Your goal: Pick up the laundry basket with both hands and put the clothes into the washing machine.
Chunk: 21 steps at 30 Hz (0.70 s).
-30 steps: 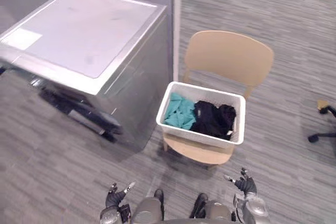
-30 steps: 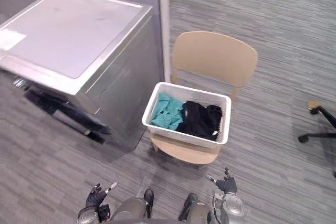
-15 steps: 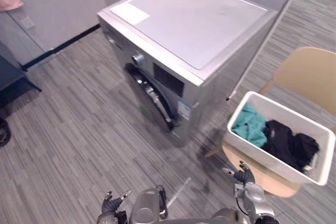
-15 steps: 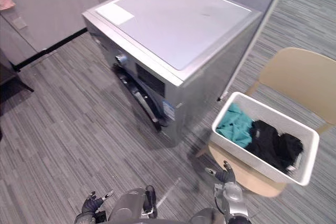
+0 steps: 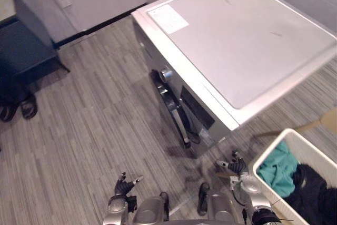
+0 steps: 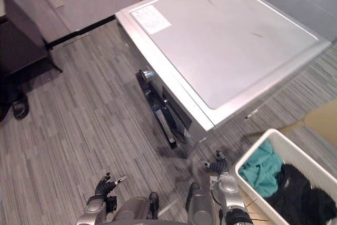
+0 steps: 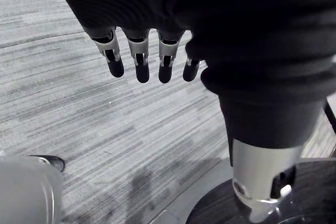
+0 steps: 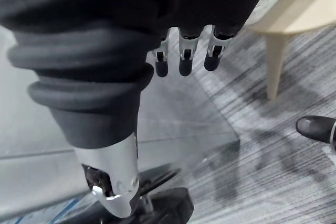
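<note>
Two hands hung idle and neither held anything: the left hand (image 5: 125, 185) low over the floor in front of the washing machine (image 6: 226, 40), well apart from it, and the right hand (image 5: 235, 166) close by the machine's front corner, both with fingers loose and spread rather than closed on anything. The laundry basket (image 6: 295, 154) stood just beside the washing machine, round the corner from its door (image 6: 167, 119), resting on a pale wooden chair (image 6: 322, 122). Inside it lay a teal garment (image 6: 261, 168) on the side nearer the machine and a black garment (image 6: 300, 196) on the side farther from it, touching each other. To my eye the basket was thin white plastic with perforated walls, stiff enough to keep its shape but likely to flex a little if squeezed, and with so little in it I judged it light. I would have taken it under the rim at two opposite ends, one hand to each, since the smooth walls offered little purchase; I could not make out any handle cut-outs. The clothes looked soft and limp, so they would slump toward whichever end dipped, and a level carry seemed wise. The door looked open, though I could not be sure.
</note>
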{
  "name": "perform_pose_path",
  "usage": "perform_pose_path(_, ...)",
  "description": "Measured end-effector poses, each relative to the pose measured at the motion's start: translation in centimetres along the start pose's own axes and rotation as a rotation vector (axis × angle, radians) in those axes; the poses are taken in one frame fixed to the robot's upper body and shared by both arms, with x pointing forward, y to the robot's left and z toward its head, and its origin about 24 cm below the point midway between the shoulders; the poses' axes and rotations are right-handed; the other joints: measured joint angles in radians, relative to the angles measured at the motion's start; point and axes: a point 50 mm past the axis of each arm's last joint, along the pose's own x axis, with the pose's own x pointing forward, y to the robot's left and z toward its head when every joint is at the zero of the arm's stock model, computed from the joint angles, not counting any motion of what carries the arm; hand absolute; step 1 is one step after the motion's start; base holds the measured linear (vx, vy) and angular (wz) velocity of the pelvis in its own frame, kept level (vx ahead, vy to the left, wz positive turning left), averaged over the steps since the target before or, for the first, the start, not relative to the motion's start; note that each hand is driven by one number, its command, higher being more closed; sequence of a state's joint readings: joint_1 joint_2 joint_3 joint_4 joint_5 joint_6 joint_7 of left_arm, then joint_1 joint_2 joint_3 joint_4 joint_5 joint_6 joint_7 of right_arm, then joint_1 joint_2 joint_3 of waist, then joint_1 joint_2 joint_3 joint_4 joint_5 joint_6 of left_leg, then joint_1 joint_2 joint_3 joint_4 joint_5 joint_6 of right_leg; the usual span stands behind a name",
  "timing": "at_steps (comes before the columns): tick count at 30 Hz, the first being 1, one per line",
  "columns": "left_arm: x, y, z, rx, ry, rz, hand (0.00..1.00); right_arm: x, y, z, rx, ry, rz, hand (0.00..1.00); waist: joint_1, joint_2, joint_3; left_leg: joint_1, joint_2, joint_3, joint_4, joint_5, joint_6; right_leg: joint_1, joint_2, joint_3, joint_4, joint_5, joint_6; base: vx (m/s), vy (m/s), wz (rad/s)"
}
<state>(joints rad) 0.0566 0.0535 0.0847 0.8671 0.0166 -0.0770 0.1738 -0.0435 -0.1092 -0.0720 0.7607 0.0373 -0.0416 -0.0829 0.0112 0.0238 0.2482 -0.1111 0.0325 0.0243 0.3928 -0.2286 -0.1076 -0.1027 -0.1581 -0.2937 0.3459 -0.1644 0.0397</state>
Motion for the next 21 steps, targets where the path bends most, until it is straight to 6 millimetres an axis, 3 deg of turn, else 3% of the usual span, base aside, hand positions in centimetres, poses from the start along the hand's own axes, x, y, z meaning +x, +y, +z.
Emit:
perform_pose_path(1,-0.1,-0.2,-0.2,0.006,0.005,-0.007,0.0,-0.1,0.0,-0.1,-0.011,0.001,0.006,0.0,-0.002,0.001,-0.001,0.0,0.018,0.021,-0.07,0.019,0.003,0.02,-0.004,-0.02,-0.003,0.0,0.0,0.1,-0.002,0.5)
perform_pose_path(2,-0.2,-0.1,-0.5,0.015,0.012,-0.007,0.0,-0.1,-0.6,-0.5,-0.005,0.026,-0.026,0.0,0.001,0.022,-0.004,0.004,0.04,0.023,-0.117,0.081,0.012,0.026,0.008,-0.036,-0.003,-0.004,0.006,0.12,0.024,0.4)
perform_pose_path(6,-0.1,1.0,-0.7,0.059,0.023,0.015,0.0,-0.3,0.1,-1.5,-0.052,0.058,0.003,0.0,0.005,-0.007,0.003,0.006,0.02,0.033,-0.136,0.083,0.016,0.035,-0.004,-0.029,-0.043,0.003,0.018,0.06,0.086,0.05)
perform_pose_path(15,-0.2,0.7,-1.4,0.071,0.048,0.003,0.0,-1.0,3.7,-4.0,-0.163,0.175,0.194,0.0,0.003,0.0,-0.002,0.079,0.02,0.055,-0.207,0.123,0.039,0.1,0.01,-0.013,-0.113,0.022,0.031,-0.02,-0.019,-0.06)
perform_pose_path(21,-0.3,0.0,-1.2,0.093,0.037,-0.022,0.0,-0.6,6.0,-2.1,-0.192,0.109,0.279,0.0,0.004,0.0,-0.002,0.061,0.017,0.042,-0.243,0.162,0.05,0.094,0.019,-0.024,-0.164,0.078,0.029,-0.13,0.006,0.06)
